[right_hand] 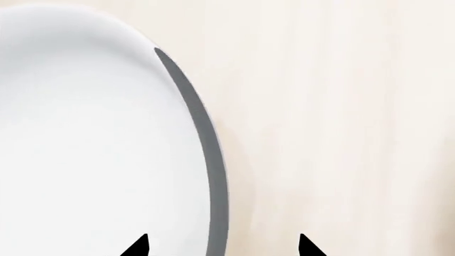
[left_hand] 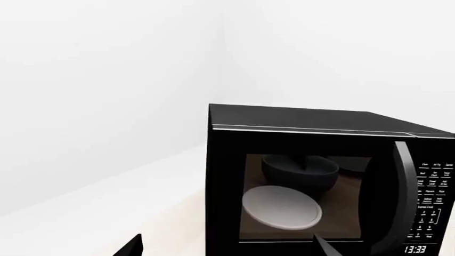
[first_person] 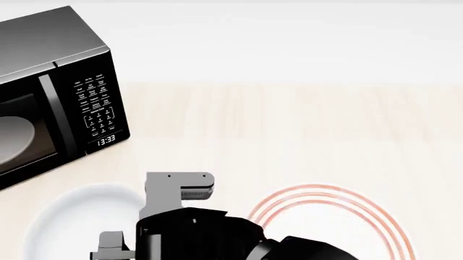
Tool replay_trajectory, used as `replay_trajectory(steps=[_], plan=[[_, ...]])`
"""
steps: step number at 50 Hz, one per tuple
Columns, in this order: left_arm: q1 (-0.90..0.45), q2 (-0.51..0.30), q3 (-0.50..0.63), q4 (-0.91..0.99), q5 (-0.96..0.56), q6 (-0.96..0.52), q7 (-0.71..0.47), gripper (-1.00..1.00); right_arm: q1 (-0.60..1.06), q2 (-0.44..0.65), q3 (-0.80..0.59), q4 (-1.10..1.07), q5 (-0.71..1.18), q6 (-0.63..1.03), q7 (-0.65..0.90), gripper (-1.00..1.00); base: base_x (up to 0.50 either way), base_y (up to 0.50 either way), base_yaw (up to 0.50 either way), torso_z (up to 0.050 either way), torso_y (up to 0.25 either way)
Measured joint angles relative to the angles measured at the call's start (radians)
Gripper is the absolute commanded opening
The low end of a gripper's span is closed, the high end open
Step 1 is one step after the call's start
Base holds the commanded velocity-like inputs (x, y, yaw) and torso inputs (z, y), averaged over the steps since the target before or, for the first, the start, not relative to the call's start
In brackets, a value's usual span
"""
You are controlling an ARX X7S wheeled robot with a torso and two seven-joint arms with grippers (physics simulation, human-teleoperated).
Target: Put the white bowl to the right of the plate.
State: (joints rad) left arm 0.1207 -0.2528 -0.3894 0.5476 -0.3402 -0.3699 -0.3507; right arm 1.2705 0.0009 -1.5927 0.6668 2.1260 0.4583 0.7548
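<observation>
The plain glossy white deep round bowl (first_person: 79,222) sat on the pale wood-grain surface (first_person: 304,124), left of the shallow white plate with red-orange rings (first_person: 329,225), so it was on the wrong side for the task. A black microwave oven (first_person: 51,92) stood behind the bowl.

The bowl looked rigid, smooth and probably slippery, with thick rounded walls; I judged the rim the sensible place to pinch, one finger inside and one outside. In the right wrist view the right pincer (right_hand: 221,246) was open and held nothing, its two dark tips straddling the bowl's rim (right_hand: 202,133). The left pincer (left_hand: 227,250) showed only two dark tips set well apart, so it read as open and empty, facing the microwave's door.

From the head, the robot's own arms covered the gap between bowl and plate, and both dishes were cut off by the frame's lower edge
</observation>
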Motion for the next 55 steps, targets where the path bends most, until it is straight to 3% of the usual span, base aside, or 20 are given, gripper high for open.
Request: replay_trajectory(steps=[12, 13, 42, 55], plan=[[0.001, -0.003, 0.002, 0.000, -0.004, 0.001, -0.004, 1.00, -0.002, 0.000, 0.001, -0.010, -0.007, -0.008, -0.004, 1.00, 0.00, 0.00, 0.00, 0.000, 0.000], [0.002, -0.004, 0.002, 0.000, -0.005, 0.001, -0.004, 1.00, -0.003, 0.000, 0.001, -0.010, -0.008, -0.009, -0.003, -1.00, 0.00, 0.00, 0.00, 0.000, 0.000], [0.009, -0.010, 0.001, 0.006, -0.018, 0.007, -0.014, 1.00, 0.045, 0.000, 0.008, -0.068, 0.020, -0.037, 0.095, -1.00, 0.00, 0.00, 0.00, 0.000, 0.000], [0.006, -0.014, 0.008, 0.000, -0.017, 0.009, -0.019, 1.00, 0.122, 0.075, 0.039, -0.232, 0.040, -0.060, 0.218, -1.00, 0.00, 0.00, 0.00, 0.000, 0.000]])
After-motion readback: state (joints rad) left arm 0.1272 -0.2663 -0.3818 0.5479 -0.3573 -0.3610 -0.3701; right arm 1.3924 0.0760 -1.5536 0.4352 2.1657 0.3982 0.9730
